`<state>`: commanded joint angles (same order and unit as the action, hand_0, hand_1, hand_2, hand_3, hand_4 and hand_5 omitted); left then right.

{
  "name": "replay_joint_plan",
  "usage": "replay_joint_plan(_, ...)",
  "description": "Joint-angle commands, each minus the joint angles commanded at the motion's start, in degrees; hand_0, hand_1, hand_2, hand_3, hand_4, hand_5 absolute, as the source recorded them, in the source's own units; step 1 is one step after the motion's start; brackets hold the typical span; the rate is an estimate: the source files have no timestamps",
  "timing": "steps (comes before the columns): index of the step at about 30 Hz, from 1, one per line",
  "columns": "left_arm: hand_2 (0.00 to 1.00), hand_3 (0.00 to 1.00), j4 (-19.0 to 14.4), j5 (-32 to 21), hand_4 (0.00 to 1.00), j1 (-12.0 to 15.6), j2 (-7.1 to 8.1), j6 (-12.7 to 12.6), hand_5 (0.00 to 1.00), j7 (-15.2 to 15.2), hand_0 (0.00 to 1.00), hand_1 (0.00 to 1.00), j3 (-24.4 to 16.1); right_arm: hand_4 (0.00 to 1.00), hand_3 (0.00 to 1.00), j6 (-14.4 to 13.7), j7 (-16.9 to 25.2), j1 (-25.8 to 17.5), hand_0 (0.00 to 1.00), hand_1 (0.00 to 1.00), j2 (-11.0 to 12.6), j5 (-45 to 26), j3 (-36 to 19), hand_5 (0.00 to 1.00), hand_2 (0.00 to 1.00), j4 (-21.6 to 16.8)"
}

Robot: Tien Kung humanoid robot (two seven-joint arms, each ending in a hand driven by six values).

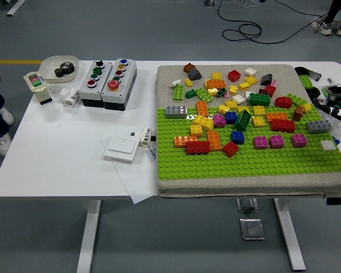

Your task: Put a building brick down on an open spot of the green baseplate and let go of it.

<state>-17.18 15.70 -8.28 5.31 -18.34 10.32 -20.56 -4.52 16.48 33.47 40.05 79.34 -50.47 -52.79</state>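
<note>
Head view shows only the right hand, fingers unclear, so the hands' state cannot be told; loose building bricks (234, 75) lie upper right on the grey mat beyond the green baseplate (244, 162), likely light, rigid, smooth plastic best pinched across opposite flat sides.

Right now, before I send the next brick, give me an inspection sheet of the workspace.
Surface: white table, grey mat on its right half.
Job's things: green baseplate, front rows open; loose bricks piled behind, more already on it.
Clutter: two button boxes, bowl with gear, white switch, paper.
Hands: right hand at right edge, fingers unclear; left nothing seen.
Cables: black cables on far floor.
Surroundings: person's feet at left.
</note>
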Motion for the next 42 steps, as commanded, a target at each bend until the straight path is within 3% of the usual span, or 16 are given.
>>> replay_joint_plan(1, 0.646, 0.549, 0.0, -0.01, 0.566, 0.0, 0.0, 0.0, 0.608, 0.0, 0.604, 0.68, 0.0, 0.917, 0.837, -0.04, 0.12, 0.13, 0.824, 0.783, 0.0, 0.32, 0.17, 0.53, 0.826, 0.18)
replay_joint_plan(2, 0.646, 0.549, 0.0, -0.02, 0.565, 0.0, 0.0, 0.0, 0.608, 0.0, 0.604, 0.68, 0.0, 0.881, 0.82, -0.09, 0.23, 0.26, 0.804, 0.768, -0.01, 0.65, 0.33, 0.433, 0.815, 0.37)
replay_joint_plan(7, 0.646, 0.549, -0.1, -0.46, 0.565, -0.23, 0.08, -0.09, 0.608, -0.06, 0.604, 0.68, 0.27, 0.881, 0.82, -4.23, 6.34, 6.32, 0.804, 0.768, -2.17, 11.74, 7.0, 0.433, 0.815, 9.69)
replay_joint_plan(8, 0.646, 0.549, -0.1, -0.5, 0.565, -0.25, 0.08, -0.1, 0.607, -0.06, 0.606, 0.68, 0.29, 0.842, 0.784, -4.58, 6.69, 6.66, 0.789, 0.747, -2.32, 13.57, 7.35, 0.352, 0.774, 10.69)
replay_joint_plan(10, 0.646, 0.549, -0.15, -0.76, 0.565, -0.45, 0.07, -0.16, 0.607, -0.11, 0.606, 0.68, 0.43, 0.842, 0.784, -7.35, 9.1, 8.4, 0.789, 0.747, -3.47, 18.17, 9.42, 0.352, 0.774, 14.04)
replay_joint_plan(15, 0.647, 0.549, -0.24, -1.17, 0.565, -0.86, 0.05, -0.27, 0.608, -0.19, 0.606, 0.684, 0.66, 0.822, 0.748, -10.38, 11.37, 10.22, 0.752, 0.723, -4.8, 24.52, 12.04, 0.321, 0.758, 17.73)
replay_joint_plan(21, 0.648, 0.548, -0.33, -1.46, 0.566, -1.42, -0.02, -0.42, 0.608, -0.19, 0.607, 0.684, 0.74, 0.802, 0.749, -9.97, 11.28, 12.32, 0.745, 0.721, -6.44, 26.2, 14.79, 0.32, 0.754, 20.59)
replay_joint_plan(30, 0.649, 0.548, -0.42, -0.87, 0.565, -1.99, -0.28, -0.62, 0.608, 0.24, 0.608, 0.684, 0.18, 0.774, 0.774, -6.56, 8.32, 15.2, 0.758, 0.75, -9.71, 26.61, 17.03, 0.334, 0.776, 25.38)
replay_joint_plan(32, 0.649, 0.548, -0.46, -0.69, 0.565, -2.17, -0.3, -0.62, 0.607, 0.34, 0.609, 0.687, 0.09, 0.779, 0.813, -5.98, 7.87, 15.53, 0.782, 0.771, -10.15, 26.72, 17.4, 0.36, 0.81, 26.19)
replay_joint_plan(42, 0.65, 0.548, -0.71, 0.03, 0.564, -3.42, -0.55, -0.68, 0.607, 0.72, 0.609, 0.686, -0.32, 0.77, 0.81, -5.59, 7.12, 16.81, 0.793, 0.784, -11.06, 26.44, 18.06, 0.378, 0.815, 30.18)
